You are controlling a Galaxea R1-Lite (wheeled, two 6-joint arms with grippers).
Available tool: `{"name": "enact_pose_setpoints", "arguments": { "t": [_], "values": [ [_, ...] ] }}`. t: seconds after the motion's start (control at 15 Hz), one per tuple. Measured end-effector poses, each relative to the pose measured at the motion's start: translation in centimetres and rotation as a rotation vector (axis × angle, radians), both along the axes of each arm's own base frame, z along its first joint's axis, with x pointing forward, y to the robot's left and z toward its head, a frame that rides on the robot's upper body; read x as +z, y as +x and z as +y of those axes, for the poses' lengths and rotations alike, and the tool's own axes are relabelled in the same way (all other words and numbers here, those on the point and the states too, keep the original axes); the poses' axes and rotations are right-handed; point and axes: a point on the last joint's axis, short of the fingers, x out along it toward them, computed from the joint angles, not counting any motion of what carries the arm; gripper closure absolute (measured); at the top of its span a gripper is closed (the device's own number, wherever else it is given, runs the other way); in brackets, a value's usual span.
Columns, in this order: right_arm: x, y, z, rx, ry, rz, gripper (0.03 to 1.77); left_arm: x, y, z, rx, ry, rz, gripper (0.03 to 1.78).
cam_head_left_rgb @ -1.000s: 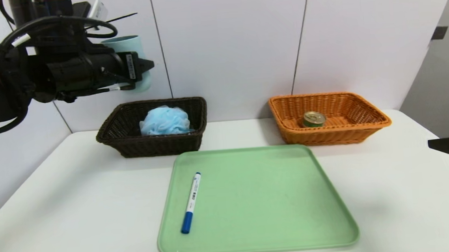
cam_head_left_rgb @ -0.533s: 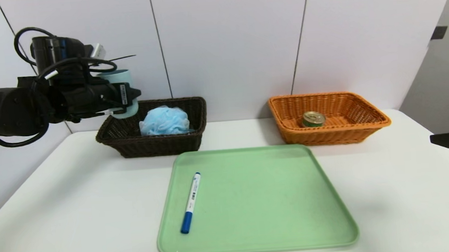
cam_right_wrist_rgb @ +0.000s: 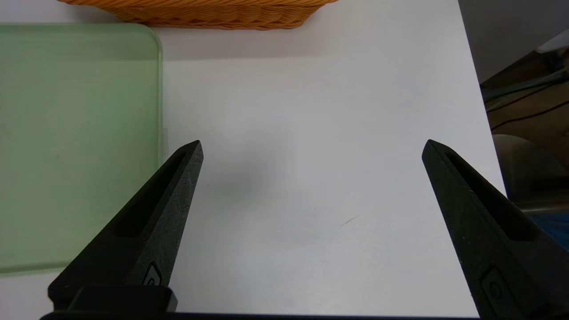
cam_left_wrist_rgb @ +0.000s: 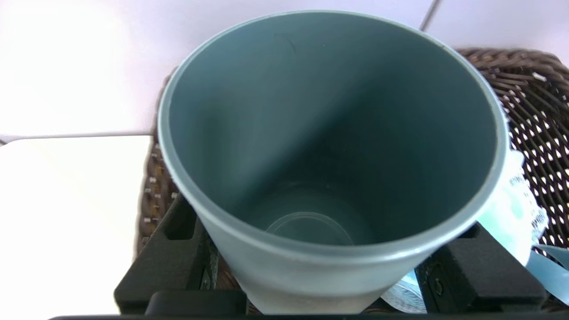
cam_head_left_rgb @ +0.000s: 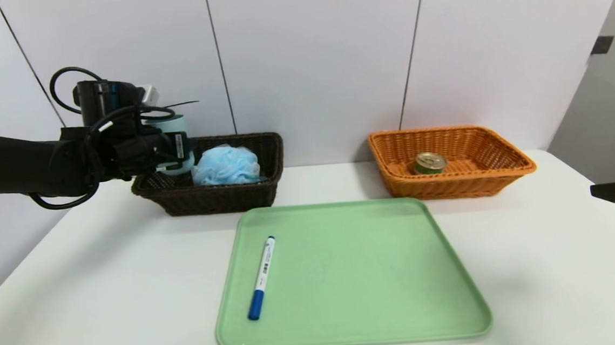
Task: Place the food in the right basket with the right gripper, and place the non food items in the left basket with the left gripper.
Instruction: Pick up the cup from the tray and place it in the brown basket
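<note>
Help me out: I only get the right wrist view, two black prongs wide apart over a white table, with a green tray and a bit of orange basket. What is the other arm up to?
Observer: The left gripper holds a grey-blue cup upright over the left end of the dark brown basket, jaws closed on its sides.
Operator: Is anything in that basket?
Observer: Yes, a fluffy light-blue bath puff lies in it, right beside the cup.
Operator: And inside the orange one?
Observer: A small tin can with a gold lid sits in the orange basket.
</note>
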Motion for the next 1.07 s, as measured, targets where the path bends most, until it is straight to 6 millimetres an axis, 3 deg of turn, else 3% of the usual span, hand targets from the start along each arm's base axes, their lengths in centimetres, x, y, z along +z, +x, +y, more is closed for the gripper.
{"name": "enact_pose_setpoints", "arguments": {
  "t": [0.67, 1.07],
  "values": [
    [0.32, 0.37, 0.08, 0.002, 0.009, -0.041, 0.10, -0.45, 0.47, 0.06, 0.004, 0.003, 0.008, 0.66],
    [0.22, 0.37, 0.06, -0.001, 0.008, -0.038, 0.10, -0.67, 0.60, 0.05, 0.006, 0.003, 0.012, 0.36]
  ]
}}
